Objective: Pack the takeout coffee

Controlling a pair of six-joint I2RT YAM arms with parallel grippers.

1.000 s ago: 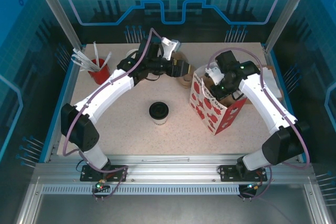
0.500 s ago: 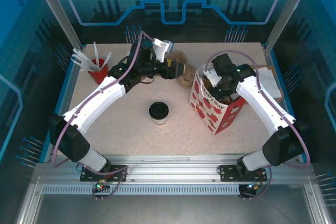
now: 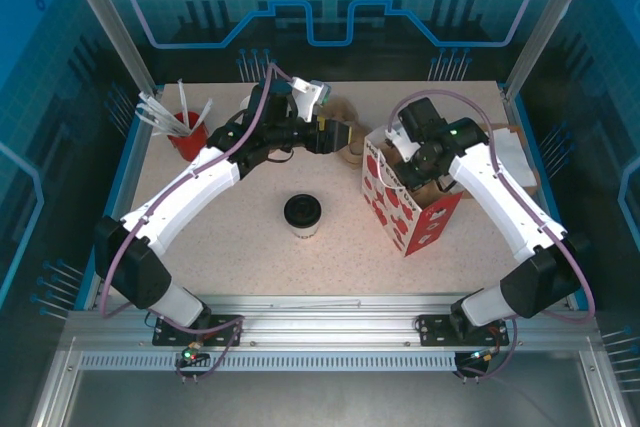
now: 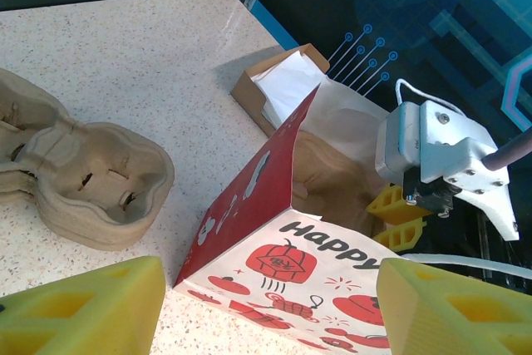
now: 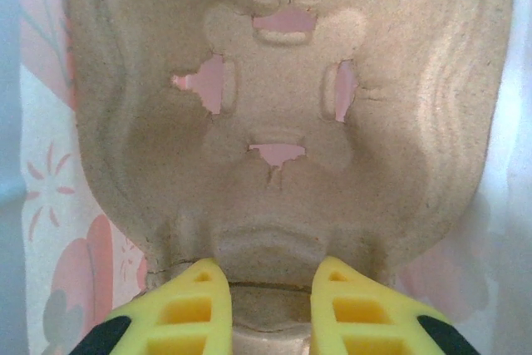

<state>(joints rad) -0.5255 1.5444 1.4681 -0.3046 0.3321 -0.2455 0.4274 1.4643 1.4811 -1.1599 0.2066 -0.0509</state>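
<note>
Top external: takeout coffee point(image 3: 302, 215) alone mid-table point(image 3: 235, 237)

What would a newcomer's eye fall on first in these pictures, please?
The red-and-white printed paper bag stands open right of centre, with the right claw inside its mouth, pinching a moulded brown pulp cup carrier. The small pale paper cup with a round black lid stands alone mid-table, outside the bag.

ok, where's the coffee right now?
Top view: the coffee stands upright by itself near the centre of the table, to the left of the bag and apart from it.
</note>
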